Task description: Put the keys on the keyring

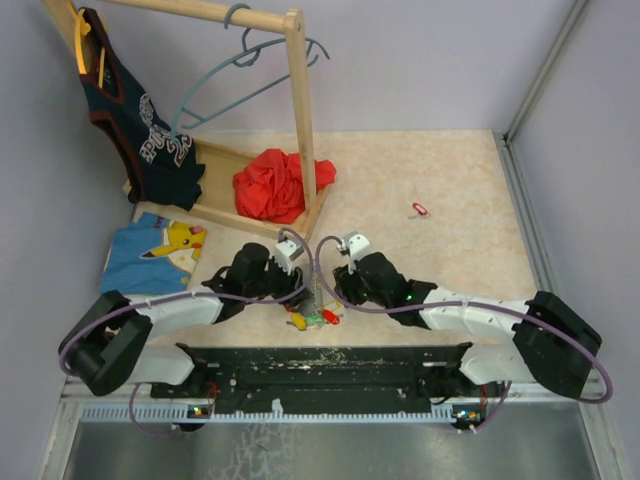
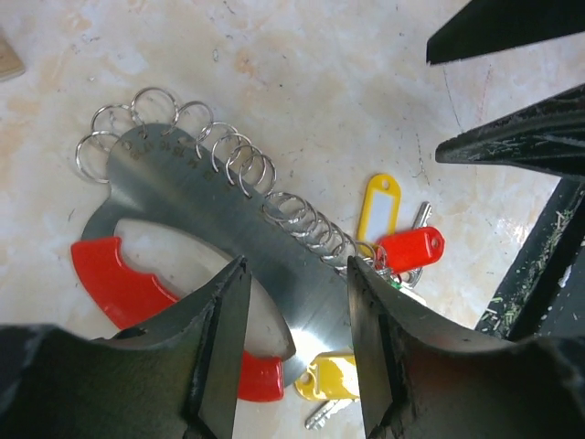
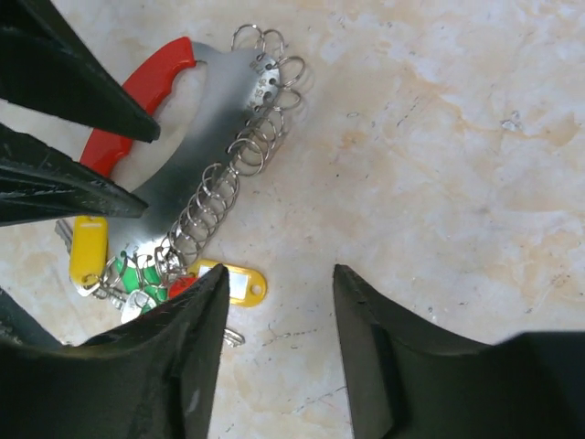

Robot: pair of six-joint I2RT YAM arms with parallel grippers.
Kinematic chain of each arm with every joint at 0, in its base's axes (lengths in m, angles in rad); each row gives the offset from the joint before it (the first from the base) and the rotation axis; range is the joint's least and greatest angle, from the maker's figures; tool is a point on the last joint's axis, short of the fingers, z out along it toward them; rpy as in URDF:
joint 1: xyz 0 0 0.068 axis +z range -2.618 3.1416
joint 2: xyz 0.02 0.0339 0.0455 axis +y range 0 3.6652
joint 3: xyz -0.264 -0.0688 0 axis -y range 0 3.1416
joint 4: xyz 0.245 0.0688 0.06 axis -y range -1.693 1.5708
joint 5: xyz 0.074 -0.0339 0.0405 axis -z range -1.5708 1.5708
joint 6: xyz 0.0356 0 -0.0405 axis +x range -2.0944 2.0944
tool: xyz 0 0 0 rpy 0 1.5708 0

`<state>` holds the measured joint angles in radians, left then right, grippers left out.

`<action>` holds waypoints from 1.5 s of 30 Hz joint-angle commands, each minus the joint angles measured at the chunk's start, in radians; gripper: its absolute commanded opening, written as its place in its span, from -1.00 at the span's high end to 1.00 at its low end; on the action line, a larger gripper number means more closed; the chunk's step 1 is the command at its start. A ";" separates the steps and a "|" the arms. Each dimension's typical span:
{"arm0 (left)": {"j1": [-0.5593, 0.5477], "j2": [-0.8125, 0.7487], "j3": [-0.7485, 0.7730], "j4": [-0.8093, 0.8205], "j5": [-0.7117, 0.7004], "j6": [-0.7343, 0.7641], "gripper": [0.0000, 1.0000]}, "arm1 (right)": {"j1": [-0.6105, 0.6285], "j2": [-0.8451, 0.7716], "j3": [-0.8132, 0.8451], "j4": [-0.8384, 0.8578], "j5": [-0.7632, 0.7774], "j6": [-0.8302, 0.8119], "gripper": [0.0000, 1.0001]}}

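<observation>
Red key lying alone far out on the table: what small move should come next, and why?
Probably swing the right tool toward that red key: the tool is open and empty, and this key lies apart from the ring holder, where the other keys cluster.

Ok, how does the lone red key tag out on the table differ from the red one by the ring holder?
The lone red tag lies by itself, well away from the ring holder; the red tag by the holder sits at the end of its row of rings. The lone one has nothing around it; the other is bunched with yellow tags. Both are small red plastic tags.
</observation>
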<state>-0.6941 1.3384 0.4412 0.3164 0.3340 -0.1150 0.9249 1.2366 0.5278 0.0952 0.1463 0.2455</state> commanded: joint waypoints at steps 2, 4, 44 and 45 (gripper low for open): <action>-0.003 -0.090 -0.056 0.038 -0.094 -0.089 -0.11 | -0.008 -0.048 -0.021 0.080 0.087 0.025 -0.27; -0.001 -0.114 -0.064 0.037 -0.141 -0.115 -0.16 | -0.009 -0.053 -0.023 0.073 0.130 0.028 -0.53; 0.087 -0.921 -0.444 0.216 -0.726 -0.139 -0.99 | -0.118 -0.627 -0.311 0.111 0.810 0.038 -0.93; 0.086 -0.934 -0.449 0.215 -0.719 -0.135 -0.99 | -0.118 -0.632 -0.312 0.111 0.810 0.038 -0.93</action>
<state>-0.6086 0.4583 0.0227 0.4969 -0.3779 -0.2279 0.8146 0.6338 0.2226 0.1574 0.9268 0.2882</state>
